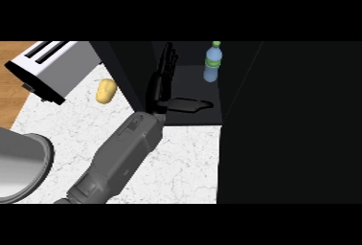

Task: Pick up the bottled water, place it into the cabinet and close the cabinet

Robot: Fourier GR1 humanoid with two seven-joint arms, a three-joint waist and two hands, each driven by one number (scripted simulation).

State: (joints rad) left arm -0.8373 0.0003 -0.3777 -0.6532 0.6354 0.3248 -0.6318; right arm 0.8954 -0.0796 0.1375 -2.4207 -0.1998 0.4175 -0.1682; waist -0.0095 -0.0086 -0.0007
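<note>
Clear blue plastic, green label, green cap: the bottled water (213, 62) stands upright inside the dark cabinet (191, 115), toward the back of its open compartment, on the shelf floor. Nothing touches the bottle.

To the bottle's left, apart from it, one black hand (164, 81) reaches into the same compartment on a grey forearm (120, 158) that comes in from the lower edge and crosses the counter diagonally. Fingers straight, held close together, pointing toward the cabinet's back; thumb stuck out sideways to the right, over the shelf's front part. Hand holds nothing. From its place at the left of the view, taken as the left hand. The other hand does not show.

Cabinet door (290, 124): a large black panel filling the right side of the view, standing open.

Counter (71, 124): white marbled top. On it, left of the cabinet, a yellow potato-like item (106, 91) lies just beside the cabinet's edge. Further left, a white-and-silver toaster (53, 67) at the upper corner. A grey rounded basin or pan (25, 165) shows at the left edge, partly cut off.
</note>
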